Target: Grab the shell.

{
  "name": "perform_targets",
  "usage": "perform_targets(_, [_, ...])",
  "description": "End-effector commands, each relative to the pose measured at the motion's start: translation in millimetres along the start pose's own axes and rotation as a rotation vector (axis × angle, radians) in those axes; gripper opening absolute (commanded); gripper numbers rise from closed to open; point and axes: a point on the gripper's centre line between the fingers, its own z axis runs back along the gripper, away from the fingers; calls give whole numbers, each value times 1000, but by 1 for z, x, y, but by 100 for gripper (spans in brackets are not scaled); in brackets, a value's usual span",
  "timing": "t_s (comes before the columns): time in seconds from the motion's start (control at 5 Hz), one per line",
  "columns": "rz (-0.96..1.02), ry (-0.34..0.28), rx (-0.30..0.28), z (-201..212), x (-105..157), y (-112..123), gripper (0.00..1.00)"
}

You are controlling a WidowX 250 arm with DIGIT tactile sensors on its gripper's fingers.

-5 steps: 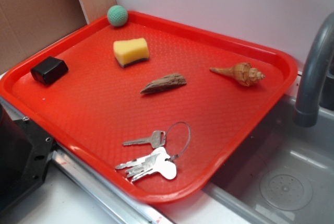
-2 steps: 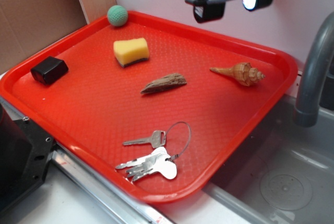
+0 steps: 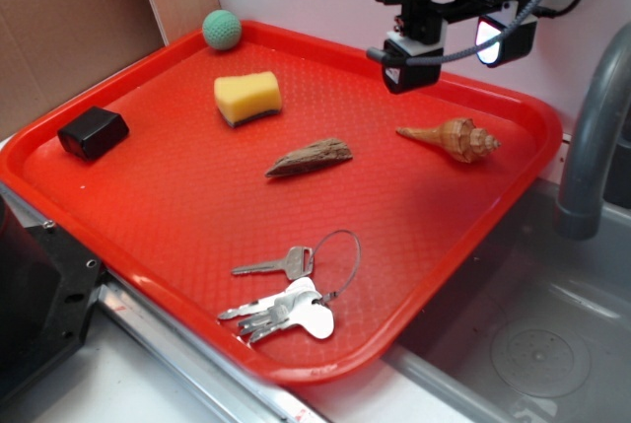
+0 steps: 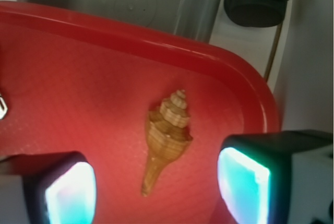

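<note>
Setting: red plastic tray with a fine pebbled texture, beside a grey sink at the right.
Shell: orange-tan spiral shell, knobbly fat end pointing right, thin tip pointing left, lying near the tray's far right rim.
Gripper: gripper hovers above the shell, jaws spread wide, holding nothing; the wrist view puts the shell between its glowing pads.
Risk: the shell is hard, ridged and tapered, so pads closing on the thin tip could squeeze it out sideways; the fat whorls likely offer surer purchase.
Risk: the slick tray lets it skid or spin if one pad touches first.
Others: wood-like shard and keys lie well apart.
</note>
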Motion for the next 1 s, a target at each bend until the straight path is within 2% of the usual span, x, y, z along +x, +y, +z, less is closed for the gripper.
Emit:
perform_targets(0.0, [61, 25, 41, -17, -11, 0, 100])
perform_targets(0.6, [68, -9, -7, -49, 10, 7, 100])
perform_targets(0.8, [84, -7, -12, -56, 12, 4, 0])
